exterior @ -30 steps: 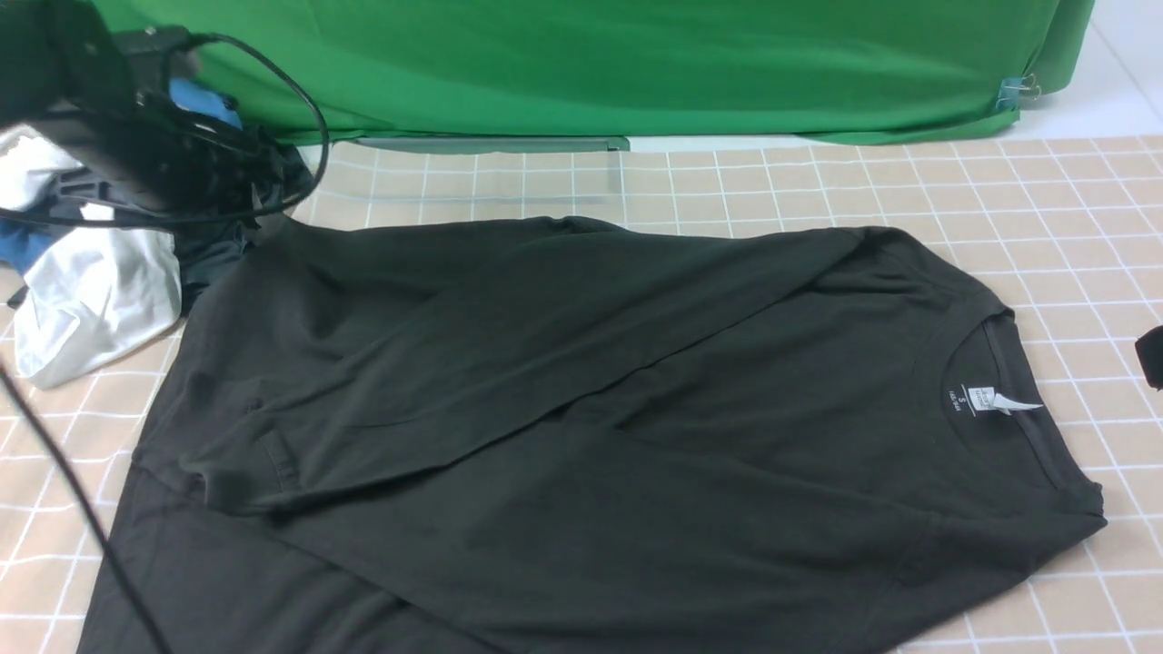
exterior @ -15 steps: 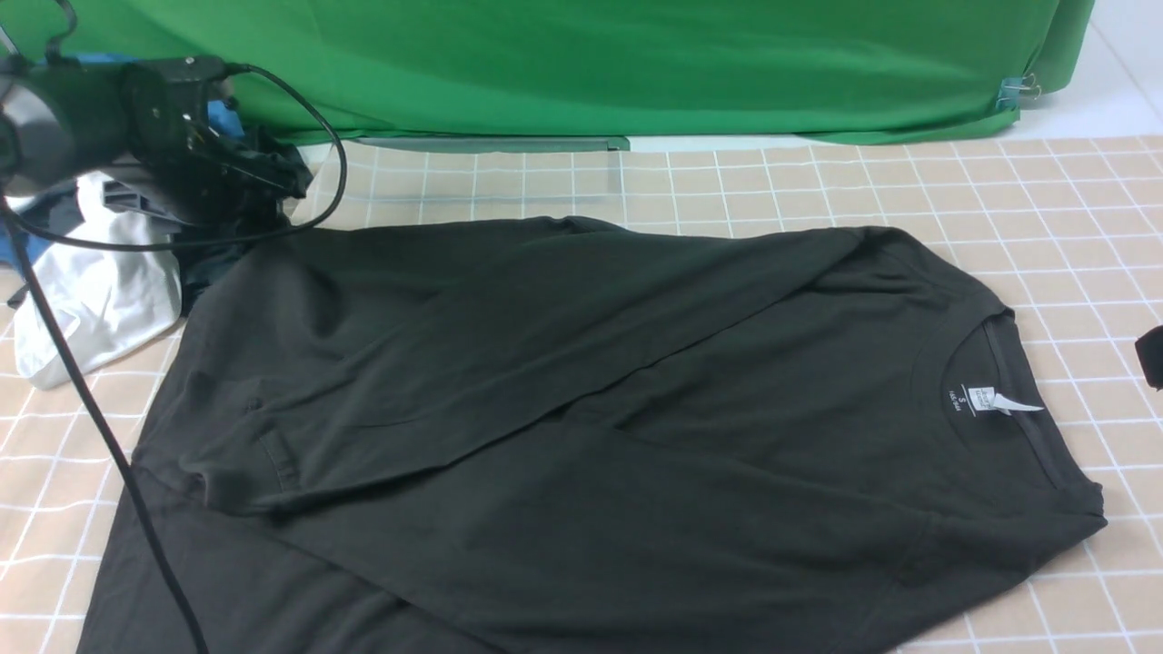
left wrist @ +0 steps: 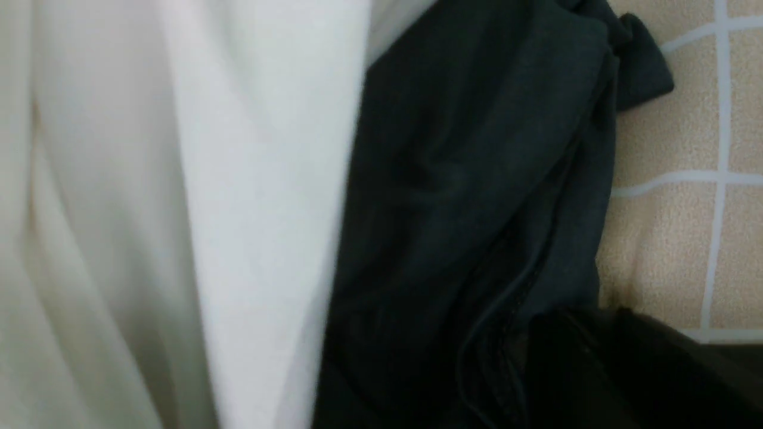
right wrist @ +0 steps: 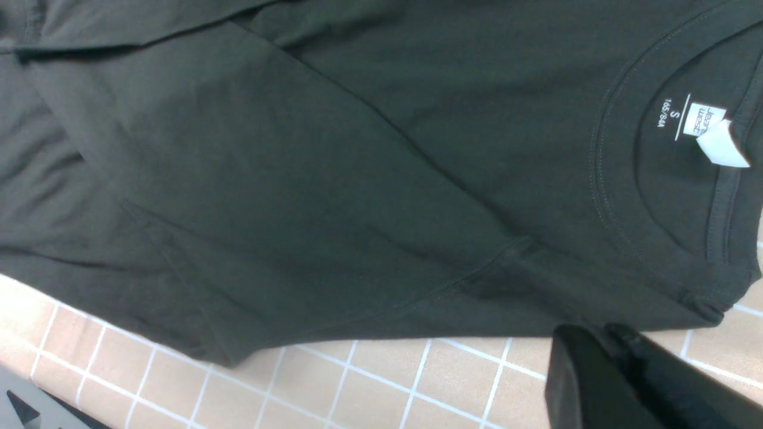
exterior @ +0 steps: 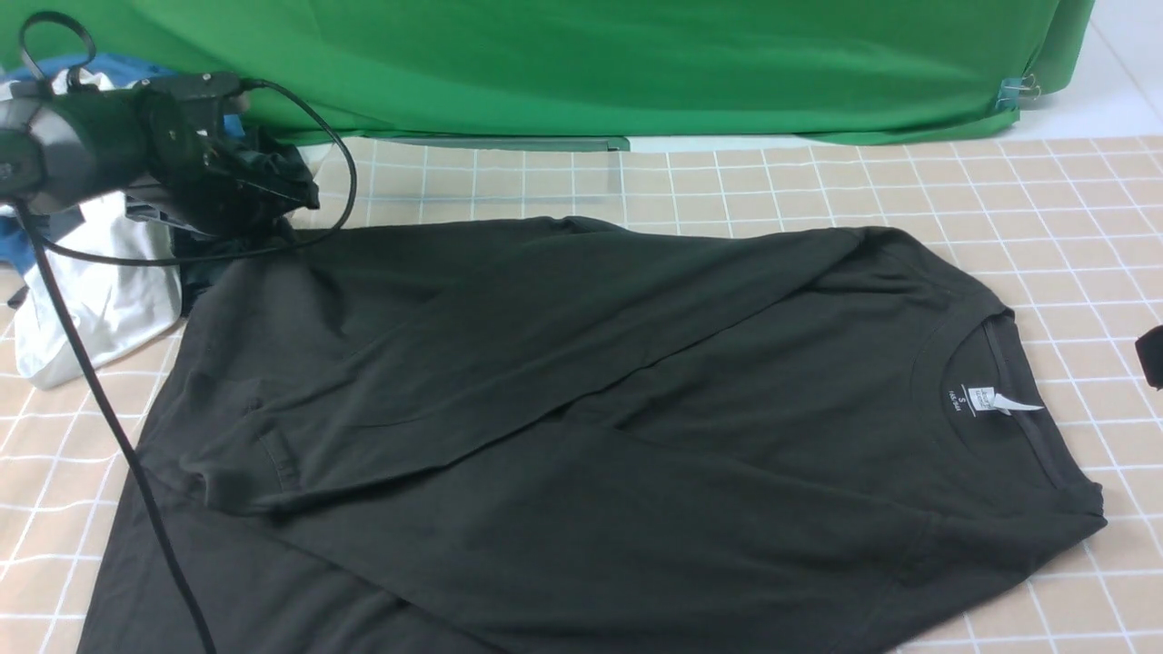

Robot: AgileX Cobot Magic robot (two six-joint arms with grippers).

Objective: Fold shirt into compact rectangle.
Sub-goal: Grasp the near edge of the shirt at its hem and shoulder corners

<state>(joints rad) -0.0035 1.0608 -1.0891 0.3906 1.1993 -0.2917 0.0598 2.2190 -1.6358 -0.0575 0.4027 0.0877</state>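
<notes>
Lying spread on table (exterior: 818, 182): shirt (exterior: 581, 381); left jaws closed near white garment (exterior: 100, 282), right jaws closed.

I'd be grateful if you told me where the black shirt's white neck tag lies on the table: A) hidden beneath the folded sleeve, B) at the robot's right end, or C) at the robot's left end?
B: the shirt lies with its white neck tag uncovered at the robot's right end, while the folded sleeve crosses the body further left.

Black left arm (exterior: 136, 150), grey joint cap (exterior: 20, 163), looping cable (exterior: 352, 186), black right fingers (right wrist: 587, 381)
</notes>
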